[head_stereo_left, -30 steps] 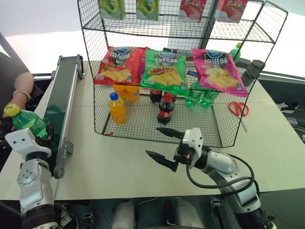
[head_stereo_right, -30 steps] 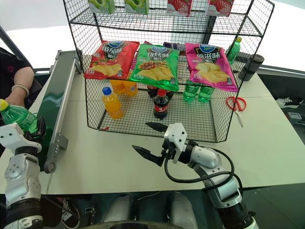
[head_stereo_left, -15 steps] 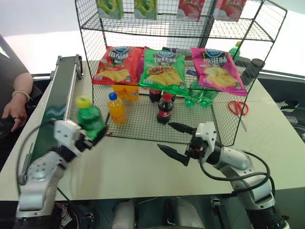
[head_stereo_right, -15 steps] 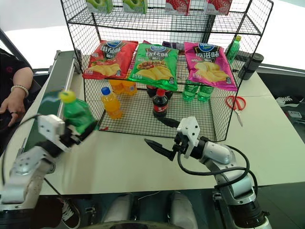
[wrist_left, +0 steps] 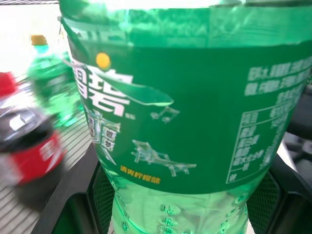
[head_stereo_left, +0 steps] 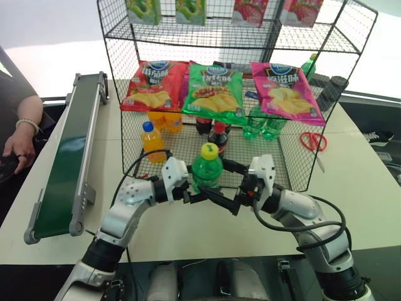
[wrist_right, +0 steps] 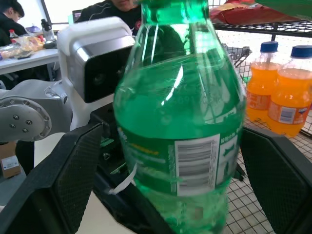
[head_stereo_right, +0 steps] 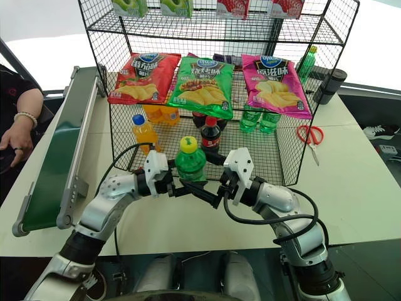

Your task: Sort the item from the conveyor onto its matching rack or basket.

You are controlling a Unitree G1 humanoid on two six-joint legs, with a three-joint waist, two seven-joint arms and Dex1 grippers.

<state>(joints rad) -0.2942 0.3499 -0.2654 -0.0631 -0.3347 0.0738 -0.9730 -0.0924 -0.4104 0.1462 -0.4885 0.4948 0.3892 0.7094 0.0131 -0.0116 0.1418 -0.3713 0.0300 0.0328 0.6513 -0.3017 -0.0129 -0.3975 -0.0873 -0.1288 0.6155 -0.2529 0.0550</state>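
Observation:
The item, a green bottle (head_stereo_left: 207,170) with a yellow cap, hangs upright above the table, just in front of the rack (head_stereo_left: 294,169). My left gripper (head_stereo_left: 198,188) is shut on its lower body, reaching in from the left. The label fills the left wrist view, bottle (wrist_left: 185,117). My right gripper (head_stereo_left: 220,182) is open, one finger on each side of the bottle (wrist_right: 180,126), with a gap showing at both pads (wrist_right: 68,175). The conveyor (head_stereo_left: 66,163) lies along the table's left side, its belt bare.
On the rack's bottom tier stand orange bottles (head_stereo_left: 152,141), cola bottles (head_stereo_left: 217,142) and green bottles (head_stereo_left: 263,125). Red, green and pink crisp bags (head_stereo_left: 216,91) hang above them. Red scissors (head_stereo_left: 311,143) lie to the rack's right. A person's hand (head_stereo_left: 15,147) rests beyond the conveyor.
My left arm swung the bottle from beside the conveyor rightward to the table's middle, bringing it between the right gripper's open fingers. The right gripper stayed about where it was.

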